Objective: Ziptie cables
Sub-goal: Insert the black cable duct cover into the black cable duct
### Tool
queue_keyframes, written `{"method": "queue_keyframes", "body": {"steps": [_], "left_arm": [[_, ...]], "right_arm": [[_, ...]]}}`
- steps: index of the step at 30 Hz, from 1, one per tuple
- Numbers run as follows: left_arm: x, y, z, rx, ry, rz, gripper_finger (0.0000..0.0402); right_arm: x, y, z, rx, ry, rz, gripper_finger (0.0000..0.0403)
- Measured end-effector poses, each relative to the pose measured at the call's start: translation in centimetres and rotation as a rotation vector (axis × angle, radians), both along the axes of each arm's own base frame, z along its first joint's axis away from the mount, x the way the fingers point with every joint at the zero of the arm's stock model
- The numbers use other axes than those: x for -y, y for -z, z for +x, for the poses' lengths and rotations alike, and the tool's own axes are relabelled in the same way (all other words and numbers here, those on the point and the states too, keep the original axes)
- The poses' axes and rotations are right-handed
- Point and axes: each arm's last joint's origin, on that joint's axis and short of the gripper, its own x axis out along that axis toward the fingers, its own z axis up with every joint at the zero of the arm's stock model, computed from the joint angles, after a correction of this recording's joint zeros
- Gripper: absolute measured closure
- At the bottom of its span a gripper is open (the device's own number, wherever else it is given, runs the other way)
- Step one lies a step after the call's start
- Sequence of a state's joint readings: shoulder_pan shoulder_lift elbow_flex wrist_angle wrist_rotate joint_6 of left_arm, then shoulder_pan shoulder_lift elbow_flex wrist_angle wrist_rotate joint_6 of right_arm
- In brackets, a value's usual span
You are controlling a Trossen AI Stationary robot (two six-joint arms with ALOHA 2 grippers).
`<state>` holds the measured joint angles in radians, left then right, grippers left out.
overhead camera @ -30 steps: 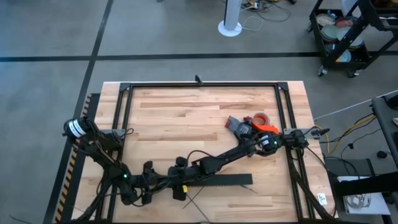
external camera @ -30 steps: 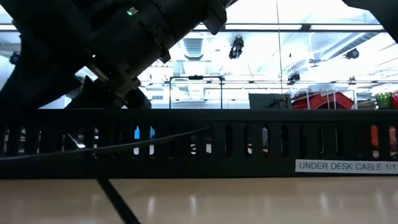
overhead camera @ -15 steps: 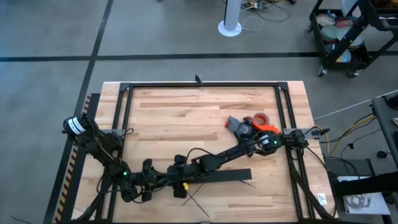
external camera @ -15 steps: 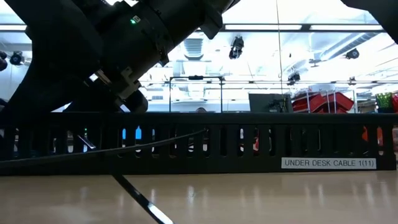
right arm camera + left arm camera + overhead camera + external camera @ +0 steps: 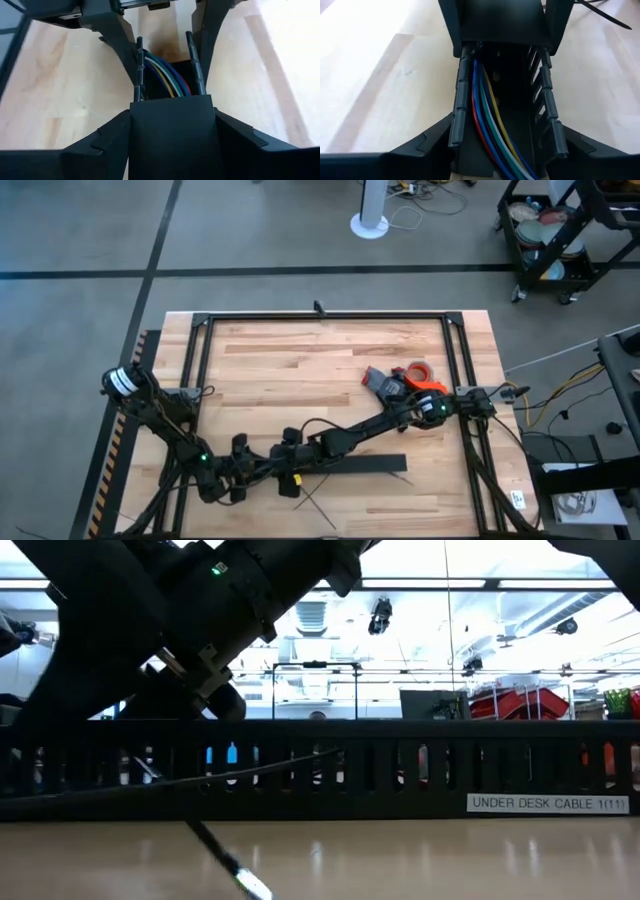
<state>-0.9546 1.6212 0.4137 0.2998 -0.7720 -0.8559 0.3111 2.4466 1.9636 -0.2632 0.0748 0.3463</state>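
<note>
On the counter (image 5: 300, 360), the long black duct (image 5: 370, 465) is stiff and light. The left end effector (image 5: 502, 145) and the right end effector (image 5: 172, 130) each straddle it, fingers pressed to its slotted walls, facing one another. The cables (image 5: 490, 125), coloured, thin and limp, lie inside the duct between the left fingers. They run lengthwise straight ahead toward the right end effector and are probably best gathered as one bundle. A ziptie (image 5: 215, 850) is springy and thin, and lies outside the duct, ungrasped.
</note>
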Motion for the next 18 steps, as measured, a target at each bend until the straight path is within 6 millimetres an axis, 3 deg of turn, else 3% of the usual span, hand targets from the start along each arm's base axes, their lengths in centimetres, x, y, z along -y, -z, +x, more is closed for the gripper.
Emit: {"method": "queue_keyframes", "body": {"steps": [7, 18], "left_arm": [[-0.43, -0.06, -0.25, -0.001, -0.02, 0.021, 0.0181], [-0.38, -0.01, -0.24, -0.013, -0.016, -0.002, 0.0182]], "right_arm": [[-0.47, -0.71, -0.54, -0.013, -0.007, -0.063, 0.0189], [-0.25, -0.47, -0.61, -0.052, -0.076, -0.014, 0.0187]]}}
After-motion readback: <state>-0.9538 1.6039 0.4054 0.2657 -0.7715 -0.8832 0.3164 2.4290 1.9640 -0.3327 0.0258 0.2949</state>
